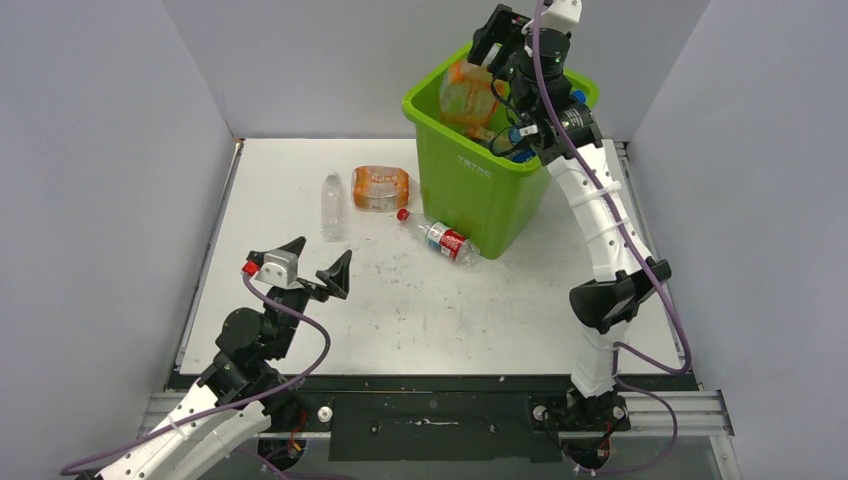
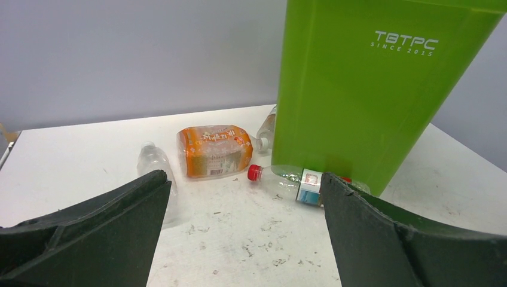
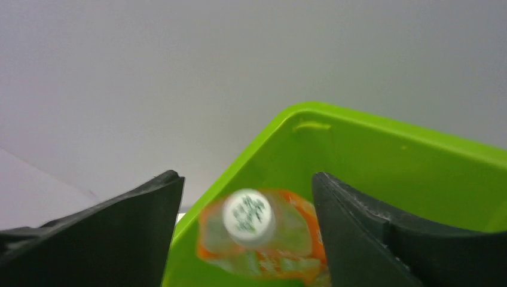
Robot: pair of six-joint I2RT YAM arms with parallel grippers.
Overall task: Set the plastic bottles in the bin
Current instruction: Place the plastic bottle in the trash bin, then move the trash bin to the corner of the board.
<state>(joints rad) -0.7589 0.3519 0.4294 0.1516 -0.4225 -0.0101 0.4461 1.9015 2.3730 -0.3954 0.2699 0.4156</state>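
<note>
Two grippers, jaws apart on both. Left gripper (image 1: pixel 322 250), lower left, empty; beyond its fingers (image 2: pixel 107 227) on the table (image 1: pixel 400 310): clear bottle (image 1: pixel 331 205), orange bottle (image 1: pixel 380 188), red-capped bottle (image 1: pixel 438 237) touching the bin (image 1: pixel 475 185). Right gripper (image 3: pixel 245 179), upper right over the bin: blurred white-capped orange bottle (image 3: pixel 257 239) between its fingers (image 3: pixel 370 227), touching neither

Left arm crouches near the table's (image 1: pixel 430 320) near-left corner, left gripper (image 1: pixel 322 256) spread wide; right arm stretches far, right gripper (image 1: pixel 497 52) parted.
</note>
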